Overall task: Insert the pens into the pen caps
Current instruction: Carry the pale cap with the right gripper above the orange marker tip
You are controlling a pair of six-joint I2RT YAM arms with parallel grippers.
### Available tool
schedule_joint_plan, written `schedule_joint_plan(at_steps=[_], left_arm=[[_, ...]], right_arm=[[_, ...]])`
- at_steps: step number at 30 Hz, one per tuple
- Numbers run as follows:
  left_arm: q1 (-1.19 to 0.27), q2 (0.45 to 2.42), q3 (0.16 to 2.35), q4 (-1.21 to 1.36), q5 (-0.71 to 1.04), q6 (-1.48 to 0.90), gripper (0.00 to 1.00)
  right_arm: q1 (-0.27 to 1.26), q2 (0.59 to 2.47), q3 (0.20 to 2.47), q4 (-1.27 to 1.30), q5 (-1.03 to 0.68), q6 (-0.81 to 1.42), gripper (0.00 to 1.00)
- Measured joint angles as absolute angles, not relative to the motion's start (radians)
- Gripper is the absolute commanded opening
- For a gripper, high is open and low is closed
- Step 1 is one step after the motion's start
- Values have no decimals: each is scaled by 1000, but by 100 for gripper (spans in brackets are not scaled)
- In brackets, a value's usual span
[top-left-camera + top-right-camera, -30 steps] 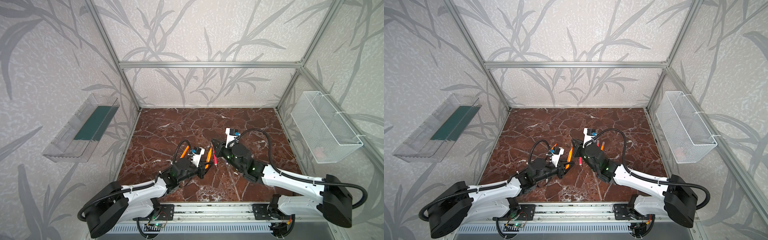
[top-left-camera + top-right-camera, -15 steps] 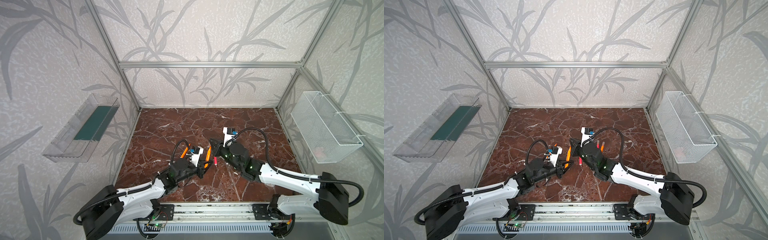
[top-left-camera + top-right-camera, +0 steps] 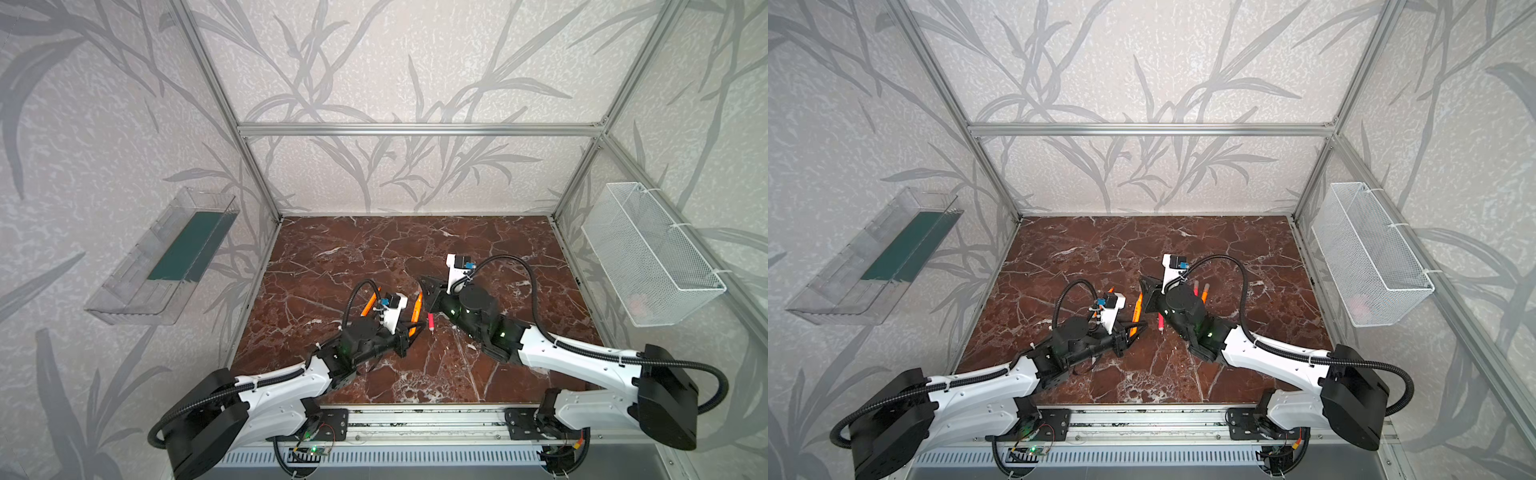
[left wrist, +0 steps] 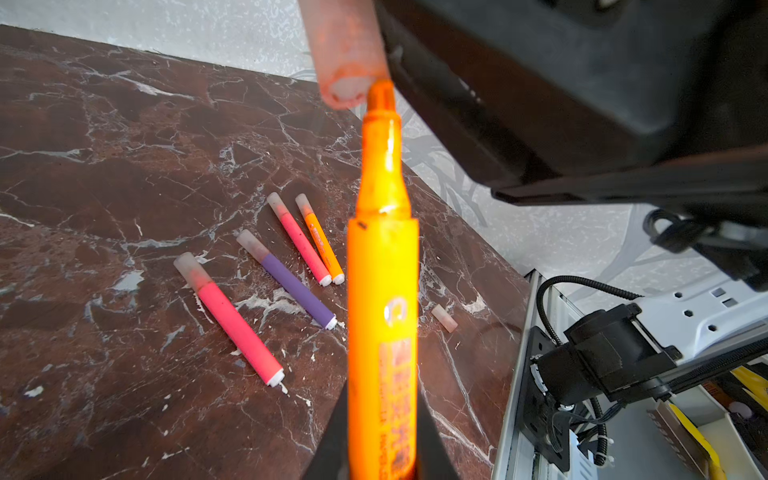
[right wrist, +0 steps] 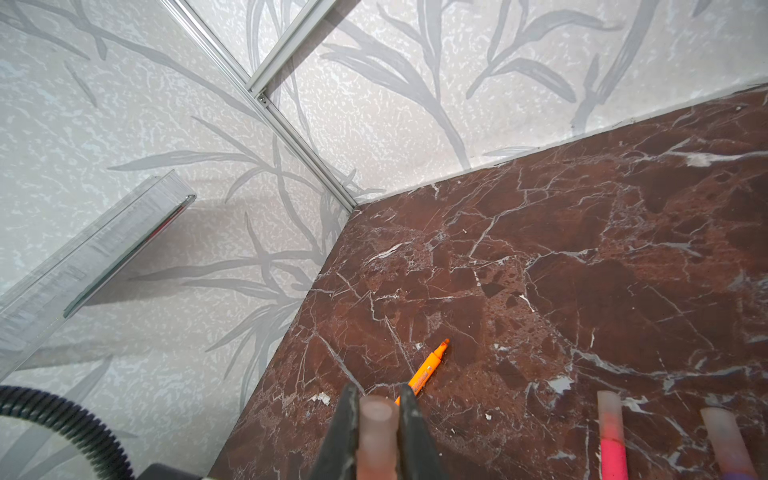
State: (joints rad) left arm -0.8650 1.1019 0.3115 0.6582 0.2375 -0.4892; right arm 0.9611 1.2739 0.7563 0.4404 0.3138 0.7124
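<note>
lab robot cell: aluminium frame [image 3: 415, 129], marble tabletop [image 3: 374, 249]

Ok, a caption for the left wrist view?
Orange pen in the left gripper, tip at the rim of the held cap; four capped pens behind.

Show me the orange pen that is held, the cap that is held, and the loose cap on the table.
held orange pen [image 4: 382, 291], left wrist view, middle of its barrel.
held cap [image 5: 377, 436], right wrist view, middle of the tube.
loose cap [image 4: 444, 318], left wrist view, middle of the tube.
</note>
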Motion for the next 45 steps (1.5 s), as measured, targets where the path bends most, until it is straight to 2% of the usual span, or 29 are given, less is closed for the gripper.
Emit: schedule_joint_plan(at_steps=[23, 45], left_arm=[[-865, 1104, 311, 634, 226, -487, 0], [-865, 1104, 311, 629, 203, -487, 0]], right_arm=[[964, 1243, 713, 471, 287, 755, 4], [981, 1302, 721, 498, 288, 750, 2]])
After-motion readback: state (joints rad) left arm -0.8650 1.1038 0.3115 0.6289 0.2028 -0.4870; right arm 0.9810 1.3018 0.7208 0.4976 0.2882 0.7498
